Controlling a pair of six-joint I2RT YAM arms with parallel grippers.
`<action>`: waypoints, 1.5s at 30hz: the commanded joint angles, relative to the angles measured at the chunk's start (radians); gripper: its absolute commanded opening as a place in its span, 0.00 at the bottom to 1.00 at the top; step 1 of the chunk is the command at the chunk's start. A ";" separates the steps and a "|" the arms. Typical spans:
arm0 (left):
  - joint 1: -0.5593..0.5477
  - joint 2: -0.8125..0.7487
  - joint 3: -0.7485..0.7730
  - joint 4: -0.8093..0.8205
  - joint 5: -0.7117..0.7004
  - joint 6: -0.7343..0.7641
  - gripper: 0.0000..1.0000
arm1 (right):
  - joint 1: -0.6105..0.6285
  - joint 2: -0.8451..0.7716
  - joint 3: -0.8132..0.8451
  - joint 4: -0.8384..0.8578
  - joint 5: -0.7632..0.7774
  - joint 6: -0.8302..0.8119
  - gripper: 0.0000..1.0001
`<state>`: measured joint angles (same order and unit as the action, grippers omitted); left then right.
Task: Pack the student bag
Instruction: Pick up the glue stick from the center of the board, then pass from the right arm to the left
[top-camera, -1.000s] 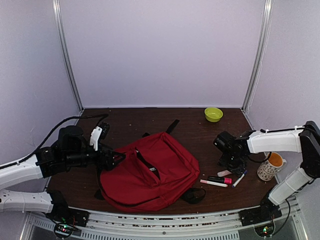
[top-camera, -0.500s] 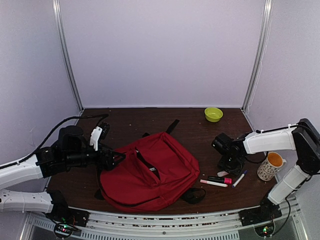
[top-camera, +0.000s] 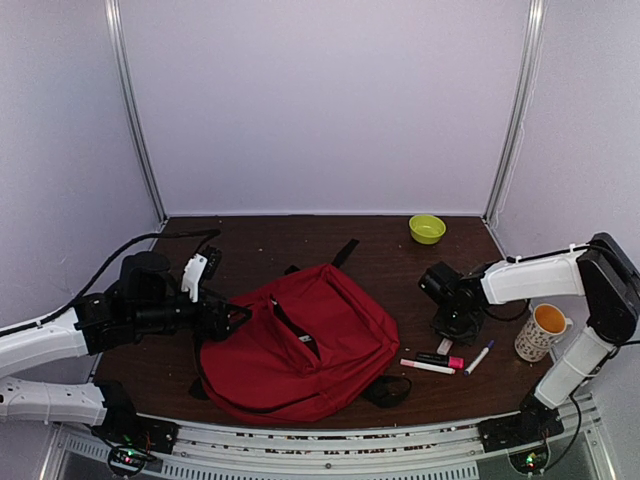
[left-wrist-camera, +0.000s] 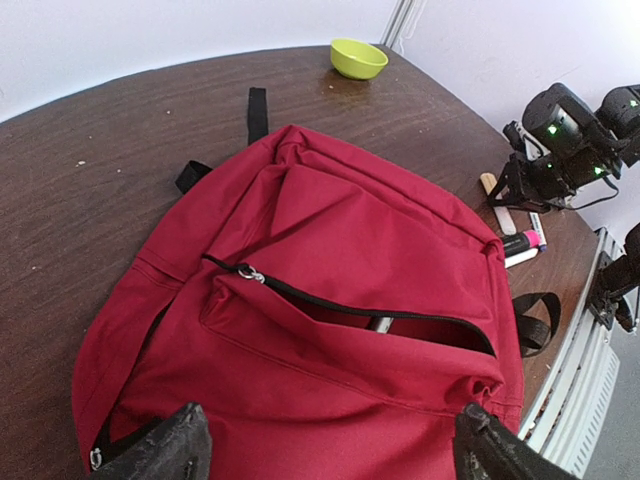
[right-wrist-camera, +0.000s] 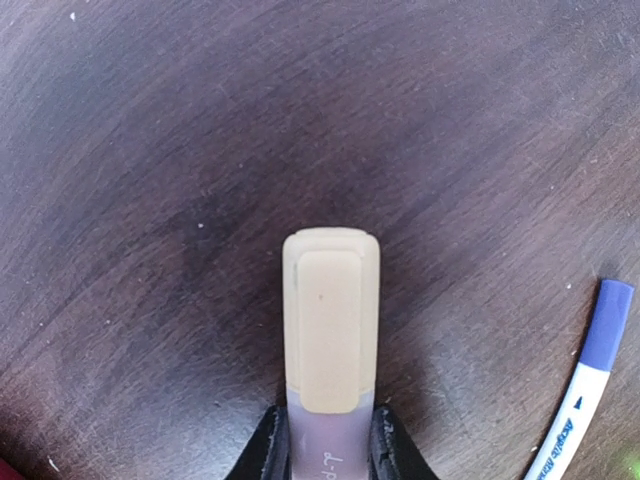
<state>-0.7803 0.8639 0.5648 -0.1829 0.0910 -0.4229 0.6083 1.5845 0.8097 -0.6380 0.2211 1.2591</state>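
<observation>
Now the right gripper (right-wrist-camera: 328, 442) has just clamped onto the beige-capped marker (right-wrist-camera: 330, 330) right of the student bag (top-camera: 300, 345), ready for packing, while the left gripper (left-wrist-camera: 328, 452) gapes empty at its left edge.

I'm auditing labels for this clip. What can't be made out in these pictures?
- Left wrist view: fabric hides what the student bag holds, bar a grey sliver in the open pocket.
- Right wrist view: the bottom edge cuts off the beige-capped marker at the right end effector.
- Right wrist view: the blue-capped pen is cut by the edge, print too small.
</observation>
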 joint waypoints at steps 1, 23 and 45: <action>0.003 0.005 -0.002 0.042 -0.005 0.015 0.86 | 0.018 0.020 0.024 0.025 -0.011 -0.042 0.17; 0.003 -0.014 0.036 -0.007 0.069 0.014 0.83 | 0.274 -0.164 0.181 0.188 0.108 -0.549 0.03; 0.003 0.113 0.188 0.016 0.353 -0.211 0.76 | 0.704 -0.265 0.136 0.494 0.158 -1.267 0.00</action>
<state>-0.7803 0.9493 0.6998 -0.2127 0.3882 -0.5358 1.2575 1.2797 0.9108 -0.1822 0.2897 0.1211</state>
